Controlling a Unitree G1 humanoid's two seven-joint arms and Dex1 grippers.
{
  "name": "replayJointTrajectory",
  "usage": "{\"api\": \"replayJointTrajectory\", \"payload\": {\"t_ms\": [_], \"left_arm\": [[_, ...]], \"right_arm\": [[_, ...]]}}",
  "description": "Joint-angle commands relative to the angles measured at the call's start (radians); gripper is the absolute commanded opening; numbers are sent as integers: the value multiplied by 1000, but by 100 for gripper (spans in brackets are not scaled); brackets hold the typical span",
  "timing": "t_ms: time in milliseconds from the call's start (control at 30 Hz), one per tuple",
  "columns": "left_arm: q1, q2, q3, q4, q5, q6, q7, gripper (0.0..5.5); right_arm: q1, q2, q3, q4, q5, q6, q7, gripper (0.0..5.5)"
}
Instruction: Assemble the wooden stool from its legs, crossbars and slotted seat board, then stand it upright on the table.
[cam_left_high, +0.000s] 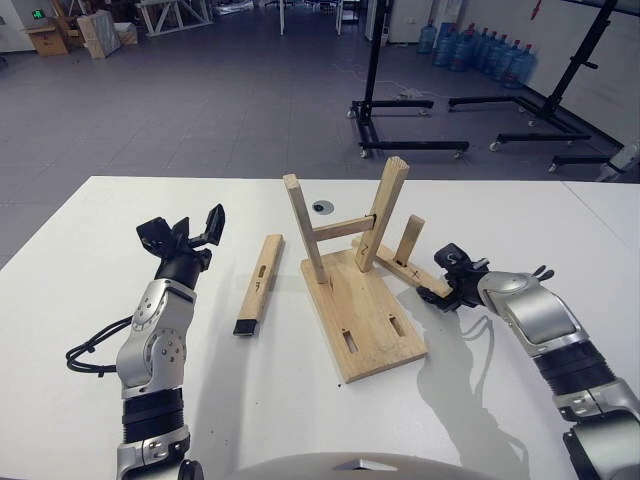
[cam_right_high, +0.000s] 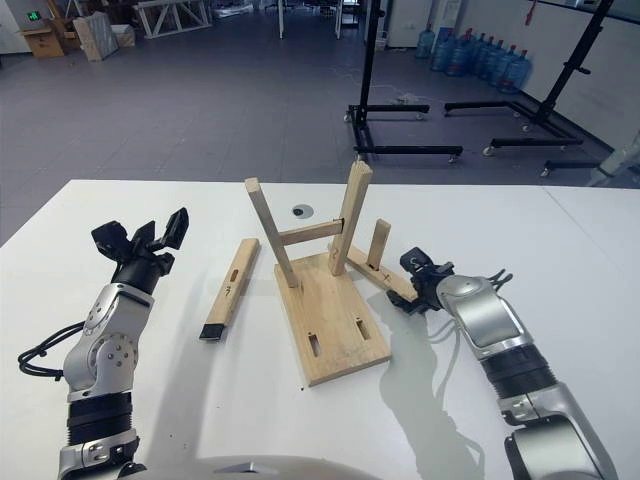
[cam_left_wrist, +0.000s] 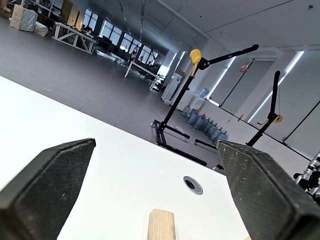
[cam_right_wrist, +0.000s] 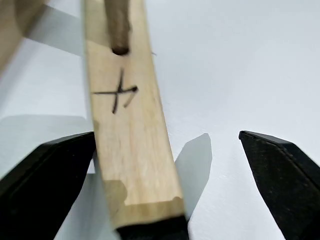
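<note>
Right gripper poised over the marked leg, stool half built.
Right gripper (cam_left_high: 443, 282), fingers spread wide, straddles the end of the marked leg (cam_right_wrist: 130, 125) lying on the counter (cam_left_high: 120, 220); not closed on it. Just beyond that gripper the seat board (cam_left_high: 375, 320) lies flat with two upright legs (cam_left_high: 305, 230) and a crossbar (cam_left_high: 340, 229) slotted in. Left gripper (cam_left_high: 187, 230) is wide and empty, with the loose leg (cam_left_high: 258, 285) between it and the board. Likely next: rise clear of the marked leg, leaving it on the counter.
</note>
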Motion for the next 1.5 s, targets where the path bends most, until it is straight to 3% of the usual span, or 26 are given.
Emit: {"api": "replayJointTrajectory", "payload": {"t_ms": [33,233,400,500,633,767,867,933,1167,1500], "left_arm": [[4,-2,-4,6,11,-4,0,444],[4,-3,-6,8,13,-6,2,444],[-2,1,-5,14,13,-7,0,444],[-5,3,-2,17,14,-9,0,444],[-10,4,0,20,15,-12,0,444],[-16,3,-5,23,18,-13,0,444],[-20,3,-5,28,19,-14,-1,444],[-18,3,-6,24,20,-15,-1,444],[-22,1,-19,32,24,-13,-10,444],[-21,-5,-23,33,25,-16,-10,444]], "right_arm": [[-6,-9,-12,83,-47,1,-8,517],[-86,30,-85,51,-17,18,6,517],[-154,50,-180,-125,100,151,67,517],[-270,73,-303,-215,198,258,67,517],[-416,180,-445,-172,186,201,-112,517],[-485,417,-567,-117,171,55,-390,517],[-469,578,-547,-80,125,-66,-559,517],[-465,625,-518,-32,91,-138,-614,517],[-502,615,-494,86,2,-326,-707,517],[-500,609,-485,154,1,-398,-716,517]]}}
